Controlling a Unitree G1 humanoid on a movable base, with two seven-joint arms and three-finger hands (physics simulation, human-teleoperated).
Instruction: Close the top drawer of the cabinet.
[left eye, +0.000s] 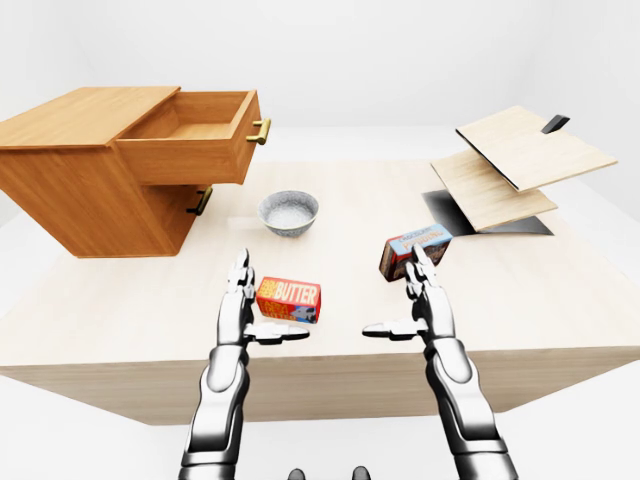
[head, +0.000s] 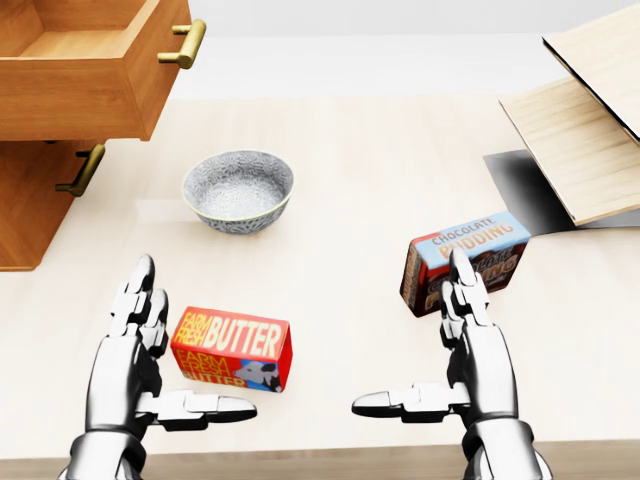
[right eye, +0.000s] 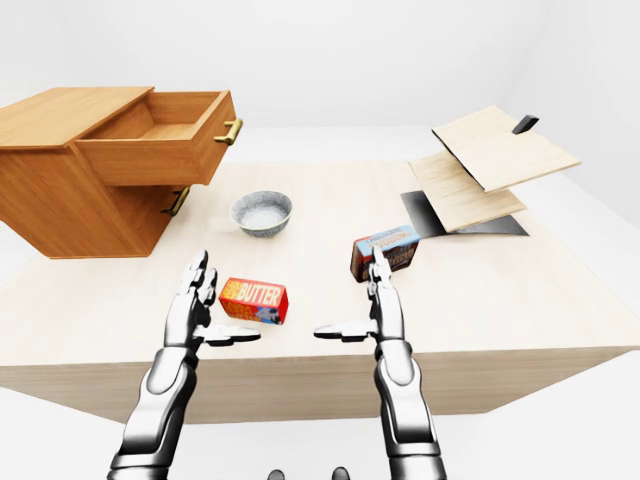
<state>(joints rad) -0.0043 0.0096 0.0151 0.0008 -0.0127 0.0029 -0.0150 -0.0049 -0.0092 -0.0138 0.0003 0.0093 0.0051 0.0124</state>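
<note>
The pale table carries the cabinet, bowl, butter box, pudding box and two boards

Cut off and hidden parts

In the head view the cabinet runs off at nine o'clock, its open top drawer clipped at eleven; the wooden boards are cut at two o'clock, and the right hand hides part of the pudding box.

One cabinet with two drawers, one bowl, two food boxes, two wooden boards.
</note>
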